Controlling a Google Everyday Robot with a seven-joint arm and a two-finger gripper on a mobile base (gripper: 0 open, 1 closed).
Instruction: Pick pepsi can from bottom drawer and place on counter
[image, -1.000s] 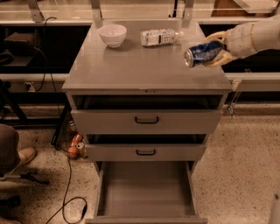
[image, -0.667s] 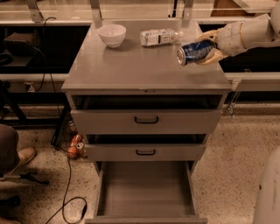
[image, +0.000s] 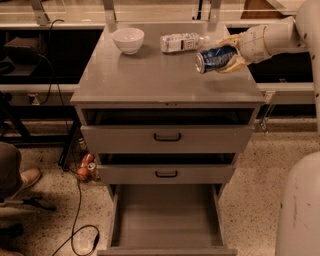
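The robot's hand (image: 223, 58) is up over the back right part of the grey table (image: 150, 75). It is grasping the pepsi can (image: 214, 59), with its tan fingers (image: 235, 63) wrapped around the blue middle of the can. The can is tipped on its side. Its silver end points to the left and a bit to the front. The can looks lifted just above the table top. The robot's pale arm (image: 272, 36) reaches in from the right side. A clear water bottle (image: 181, 42) with a white label lies on its side at the back of the table, just to the left of the can and close to it. A white bowl (image: 128, 40) sits at the back left of the table, well apart from the can. Under the table top there are three grey drawers. The top drawer (image: 167, 136) and the middle drawer (image: 166, 173) each have a black handle and are pulled out a little. The bottom drawer (image: 166, 220) is pulled far out, and its flat grey inside shows. A black cord (image: 75, 232) lies on the speckled floor (image: 250, 195) to the left, and a brown shoe (image: 29, 177) shows at the left edge.
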